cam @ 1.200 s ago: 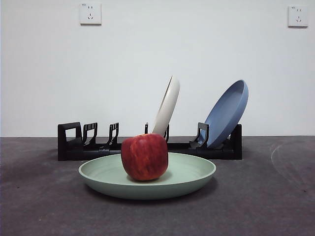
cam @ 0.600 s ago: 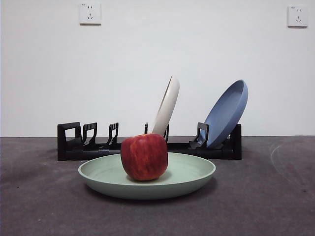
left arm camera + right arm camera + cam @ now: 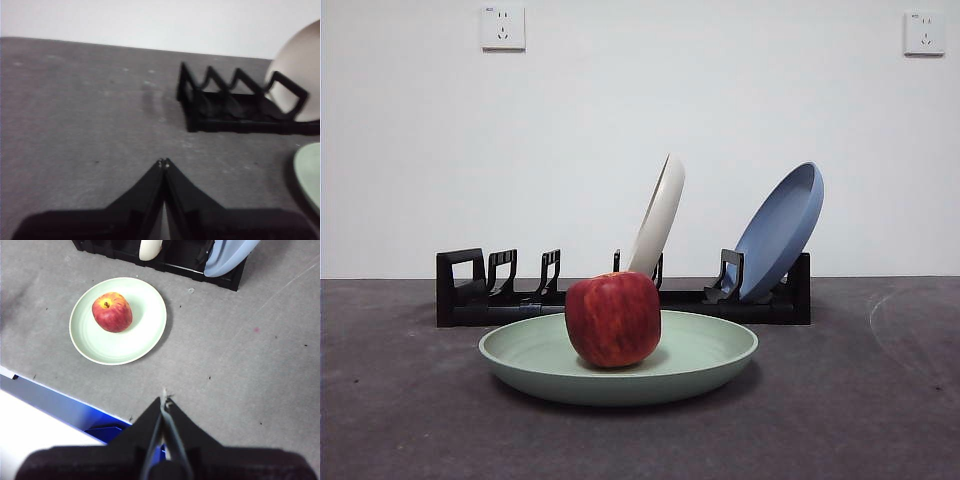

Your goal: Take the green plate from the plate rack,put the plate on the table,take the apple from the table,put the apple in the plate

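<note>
On the tabletop (image 3: pixel 880 420), before the plate rack (image 3: pixel 620 290), the green plate (image 3: pixel 710 350) holds the apple (image 3: pixel 613 318). Left claw (image 3: pixel 163 164) and right claw (image 3: pixel 164 401) both closed, empty, clear. Task looks finished; nothing remains but idling.

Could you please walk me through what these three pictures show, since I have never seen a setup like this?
This is a two-armed robot at a table. One picture looks level across the table from a low camera; the other two come from cameras on each wrist. The left end effector and the right end effector are both shut, hold nothing, and hang above bare table. An apple sits in a green plate lying flat on the table. Behind it, a black plate rack holds a cream-white plate and a blue plate, both leaning.
</note>
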Action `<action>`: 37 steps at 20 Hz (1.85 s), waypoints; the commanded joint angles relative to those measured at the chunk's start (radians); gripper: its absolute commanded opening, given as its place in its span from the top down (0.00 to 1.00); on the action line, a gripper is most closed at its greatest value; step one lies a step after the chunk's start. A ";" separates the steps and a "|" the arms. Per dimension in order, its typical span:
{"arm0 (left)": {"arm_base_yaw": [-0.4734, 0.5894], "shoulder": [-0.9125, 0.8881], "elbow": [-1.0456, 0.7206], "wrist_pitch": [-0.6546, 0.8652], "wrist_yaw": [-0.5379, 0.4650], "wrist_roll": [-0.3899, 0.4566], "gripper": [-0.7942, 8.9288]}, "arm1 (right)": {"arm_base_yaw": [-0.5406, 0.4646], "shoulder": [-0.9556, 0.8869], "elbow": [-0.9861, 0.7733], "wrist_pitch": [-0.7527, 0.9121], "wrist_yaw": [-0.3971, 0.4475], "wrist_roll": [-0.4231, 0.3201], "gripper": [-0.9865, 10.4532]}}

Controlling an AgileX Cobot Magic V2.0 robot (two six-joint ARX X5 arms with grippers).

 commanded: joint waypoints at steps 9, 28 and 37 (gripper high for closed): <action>0.006 -0.002 -0.007 0.015 -0.010 0.015 0.92 | 0.001 0.000 -0.008 0.003 0.001 0.010 0.91; 0.006 0.090 -0.007 0.015 -0.010 0.015 0.92 | -0.011 -0.003 -0.031 0.275 0.354 -0.047 0.91; 0.006 0.123 -0.007 0.015 -0.010 0.015 0.92 | -0.464 -0.048 -0.403 0.839 -0.152 -0.546 0.91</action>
